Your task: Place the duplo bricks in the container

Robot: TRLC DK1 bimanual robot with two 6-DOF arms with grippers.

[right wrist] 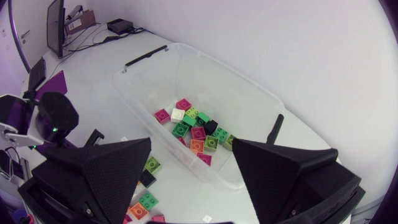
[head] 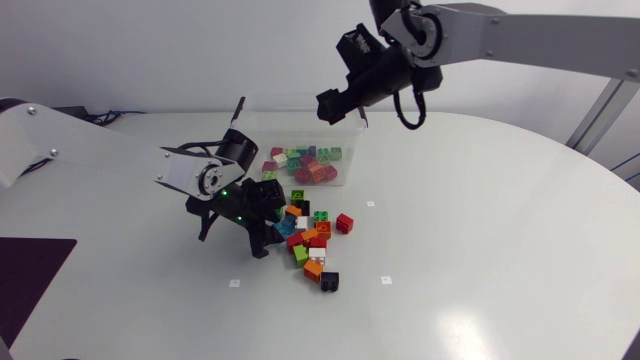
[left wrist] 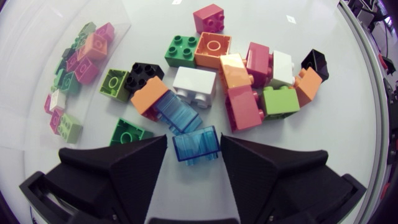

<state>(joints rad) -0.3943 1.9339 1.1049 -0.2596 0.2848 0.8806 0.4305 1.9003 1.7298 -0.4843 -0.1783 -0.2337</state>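
A clear plastic container (head: 256, 122) stands at the back of the table with several coloured duplo bricks (head: 305, 166) in it. More bricks (head: 310, 240) lie in a loose pile in front of it. My left gripper (head: 270, 205) is down at the pile's left edge. In the left wrist view a translucent blue brick (left wrist: 196, 144) lies between its fingers (left wrist: 124, 162), with a thin gap on one side, so the left gripper (left wrist: 194, 140) is open. My right gripper (head: 340, 104) hangs open and empty above the container's (right wrist: 249, 93) right rim, over the bricks inside (right wrist: 196, 127).
A red brick (head: 344, 222) lies a little right of the pile and a black one (head: 329, 281) at its near end. A dark mat (head: 35, 262) covers the table's left edge. The right half of the white table (head: 500, 250) is bare.
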